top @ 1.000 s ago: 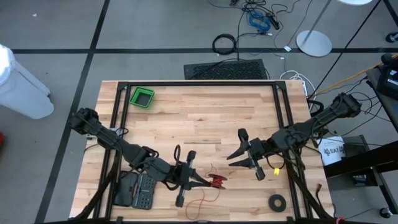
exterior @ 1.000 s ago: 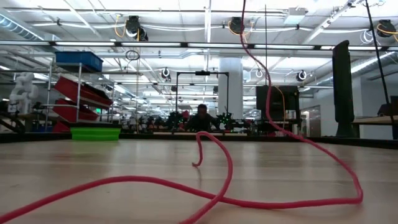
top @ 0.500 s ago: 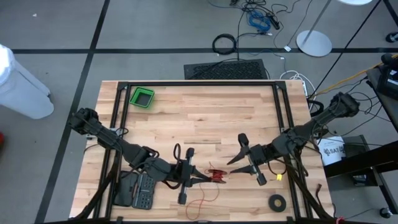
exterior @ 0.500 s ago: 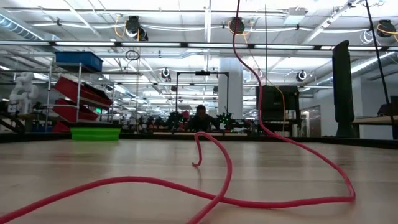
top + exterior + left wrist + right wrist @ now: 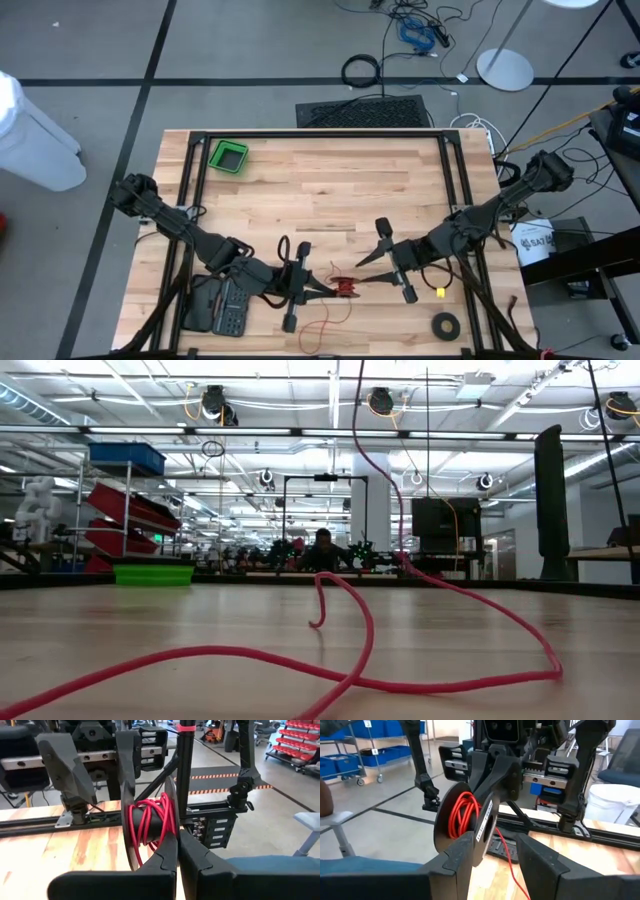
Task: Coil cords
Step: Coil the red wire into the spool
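cord: one thin red cord (image 5: 149, 821), most of it wound round a small black spool (image 5: 470, 827), the rest a loose tail (image 5: 322, 328) trailing off over the table (image 5: 330, 190) near its front edge

where it is: spool is up off the wood, front middle of the table, between the two grippers

handling guess: looks light and floppy, so the tail will probably flop and snag rather than hold a shape. the spool discs look stiff, so i'd grab those, not the windings

left gripper (image 5: 176, 851): fingers pinched together on the edge of one spool disc, carrying it

right gripper (image 5: 378, 262): fingers partly open, just beside the spool on the other side, one finger near the disc face in its wrist view. can't tell if it touches

low view: a big red loop (image 5: 350, 650) lying across the wood close to the lens

count: 1 cord, 1 spool, 2 grippers, 1 green bin (image 5: 229, 157) at the far left corner, 1 black tape ring (image 5: 446, 325) front right
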